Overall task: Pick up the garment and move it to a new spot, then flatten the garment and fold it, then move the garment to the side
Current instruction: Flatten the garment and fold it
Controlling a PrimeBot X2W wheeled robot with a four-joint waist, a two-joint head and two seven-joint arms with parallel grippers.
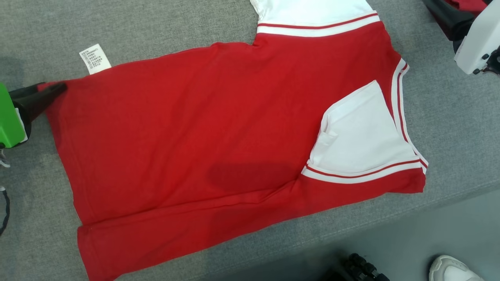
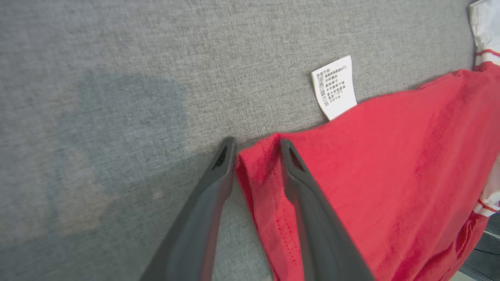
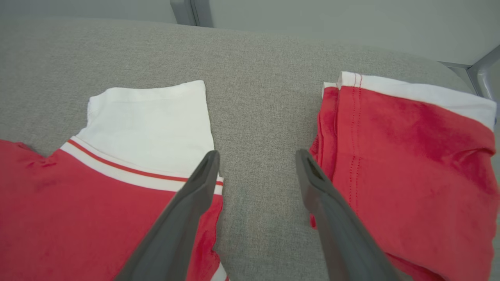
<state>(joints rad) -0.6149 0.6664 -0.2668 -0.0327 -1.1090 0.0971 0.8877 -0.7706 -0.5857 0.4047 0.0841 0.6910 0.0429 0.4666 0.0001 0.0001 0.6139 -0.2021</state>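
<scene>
Garment (image 1: 215,136), red with white sleeves, lies flat on a grey cushion (image 1: 156,23), left gripper (image 2: 258,146) fingers apart astride its hem corner (image 2: 259,168), right gripper (image 3: 258,160) spread wide over bare cushion; a shallow bite there may catch one layer and slip.

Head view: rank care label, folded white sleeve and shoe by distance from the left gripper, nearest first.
1. Care label: just above the left gripper, at the shirt's edge.
2. Folded white sleeve: on the shirt's right side.
3. Shoe: on the floor, bottom right corner.
</scene>
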